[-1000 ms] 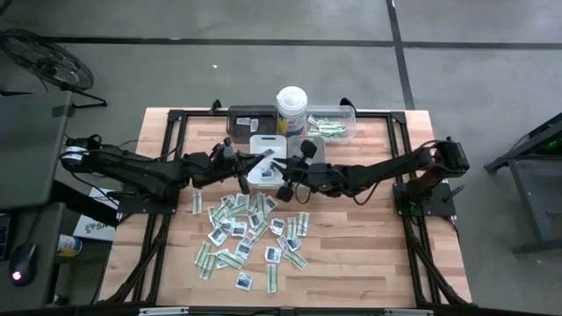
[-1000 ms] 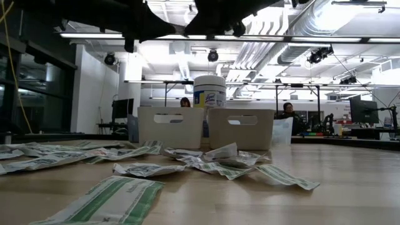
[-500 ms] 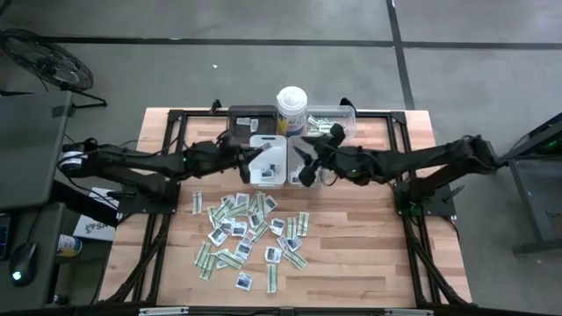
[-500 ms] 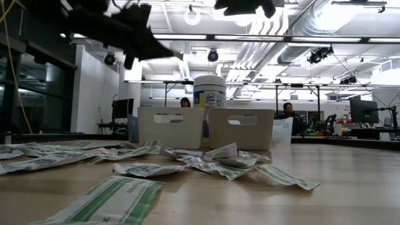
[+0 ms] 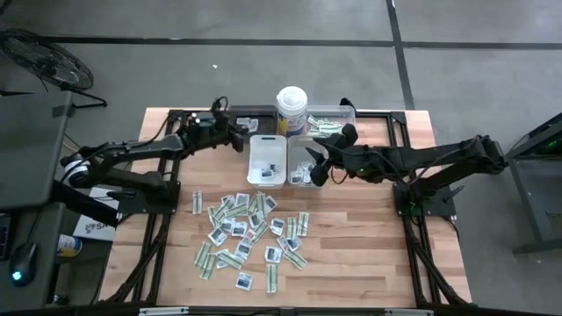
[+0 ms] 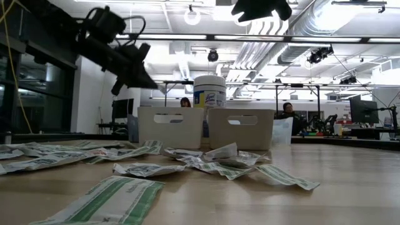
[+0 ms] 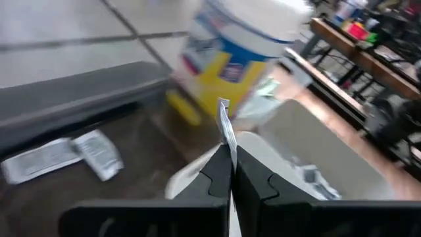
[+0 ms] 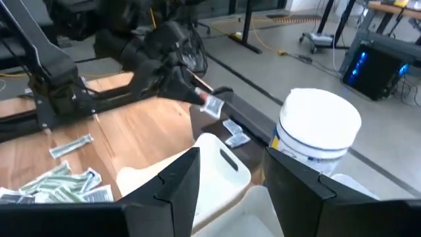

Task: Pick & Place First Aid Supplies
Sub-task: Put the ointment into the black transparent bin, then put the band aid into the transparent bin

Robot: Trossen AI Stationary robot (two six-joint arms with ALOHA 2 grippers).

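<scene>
The left gripper [image 5: 239, 140], clamped on a small packet [image 7: 225, 126], carries it toward the dark tray [image 5: 235, 116] for release, while the right gripper [image 5: 317, 165] hovers open-fingered above the greyish bin right of the white one.

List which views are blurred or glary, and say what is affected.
Left wrist view: motion-blurred; the canister smears, though the packet pinched in the left gripper reads clearly. Low view: ceiling lights glare, leaving both arms silhouetted, and the nearest strip is soft. High view: evenly lit.
</scene>
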